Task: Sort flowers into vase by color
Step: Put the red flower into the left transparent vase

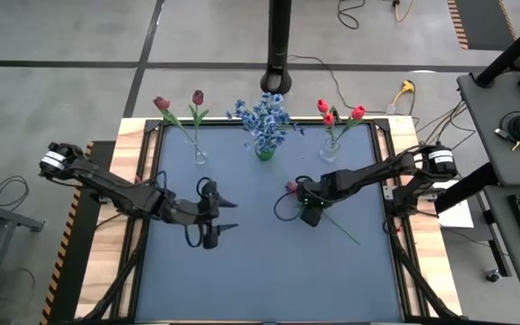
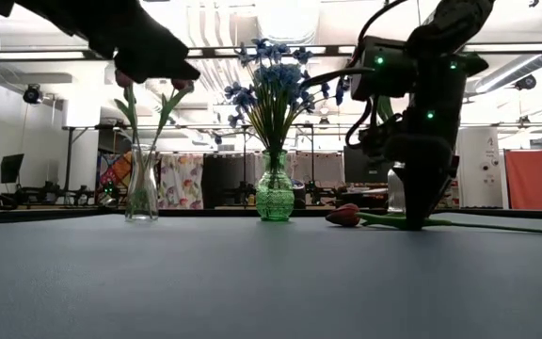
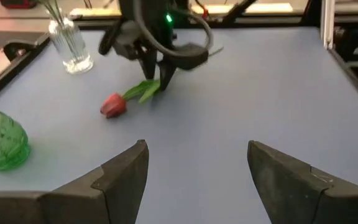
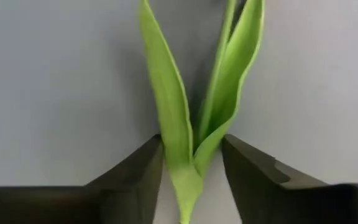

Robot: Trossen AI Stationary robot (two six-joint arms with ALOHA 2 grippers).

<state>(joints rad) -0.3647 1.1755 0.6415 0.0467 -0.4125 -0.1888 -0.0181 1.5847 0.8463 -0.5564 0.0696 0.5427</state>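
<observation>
- The bench [image 1: 242, 271] carries one loose red tulip [image 2: 346, 216], lying flat directly beneath the right hand [image 1: 310, 209].
- Its stem [image 4: 185, 186] runs lengthwise between that hand's narrowed fingers [image 4: 129, 180], not visibly clamped.
- The left hand [image 1: 213, 221] hangs wide, farther off.

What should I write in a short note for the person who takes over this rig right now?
Right tool: down on the table, fingers on both sides of the lying red tulip's stem; grip not confirmed.
Left tool: open, empty, above the mat's left half.
Done: two maroon tulips in the left clear vase, blue flowers in the green vase, three red tulips in the right clear vase.
Left: lift the last red tulip, put it in the right vase.
</observation>
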